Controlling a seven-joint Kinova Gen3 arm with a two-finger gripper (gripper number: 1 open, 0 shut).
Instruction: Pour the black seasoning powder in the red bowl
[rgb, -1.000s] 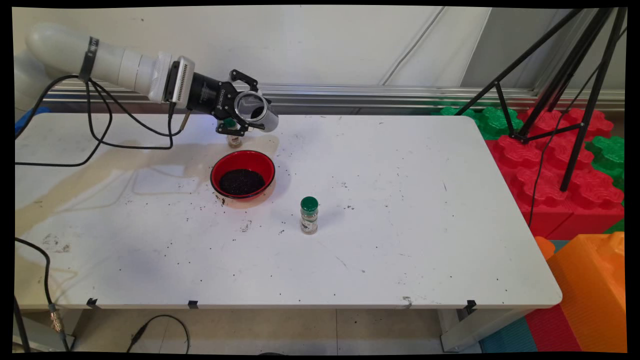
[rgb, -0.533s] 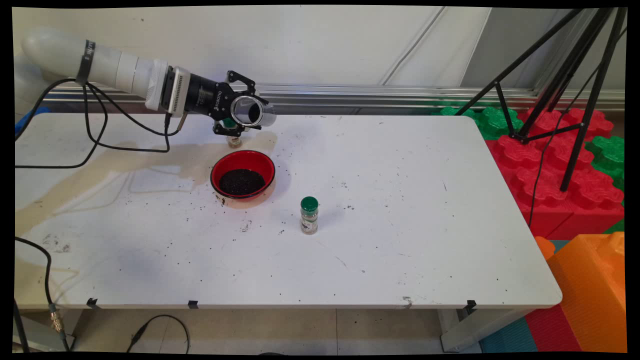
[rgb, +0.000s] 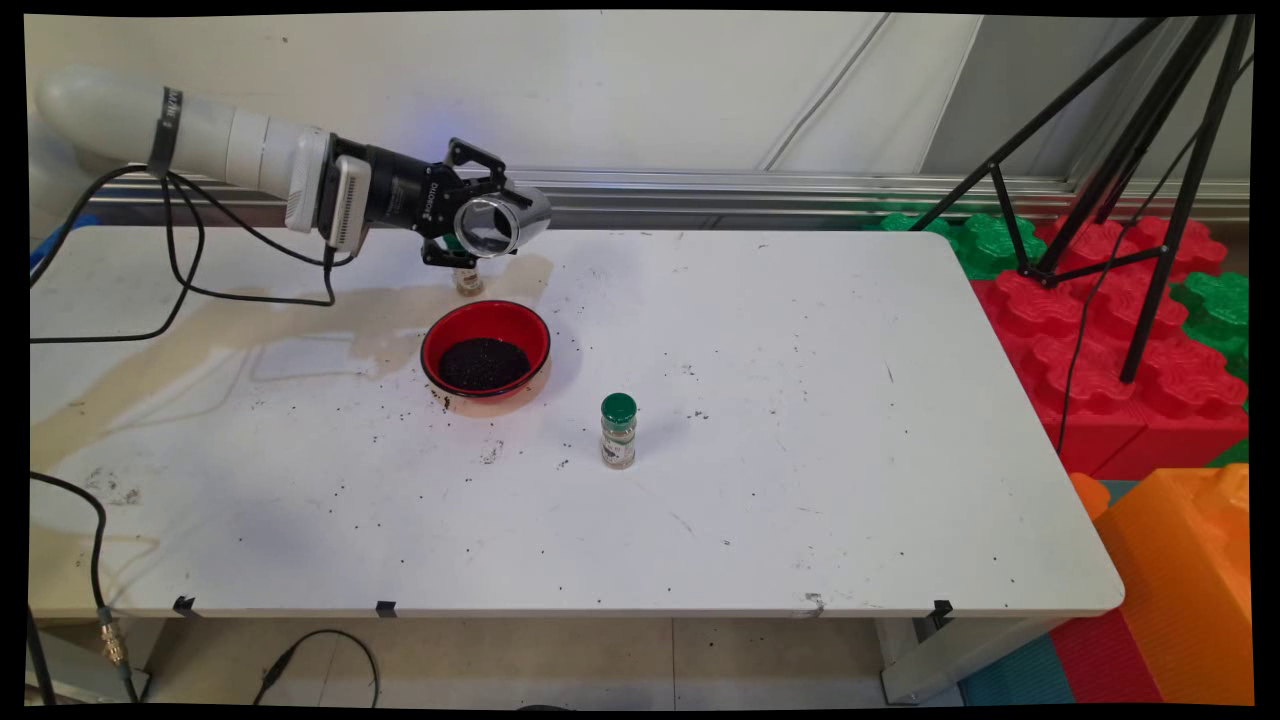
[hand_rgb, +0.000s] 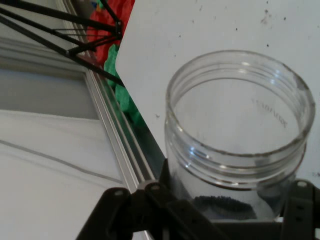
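Observation:
My gripper (rgb: 478, 222) is shut on a clear lidless glass jar (rgb: 497, 222), held on its side above the table's far left part. Its open mouth faces the near left. In the hand view the glass jar (hand_rgb: 237, 132) fills much of the right half between the black linkage, with a little dark residue at its bottom. A red bowl (rgb: 485, 349) of dark grains sits on the table just nearer than the gripper. Behind the gripper stands a small green-capped jar (rgb: 466, 277), partly hidden.
A green-lidded spice jar (rgb: 618, 430) stands upright near the table's middle. Dark grains lie scattered around the bowl. A black tripod (rgb: 1120, 200) and red and green foam blocks (rgb: 1100, 330) stand right of the table. Black cables hang from the arm at left.
The gripper with the jar has drawn back slightly to the left, and the jar's mouth has turned a bit more toward the camera.

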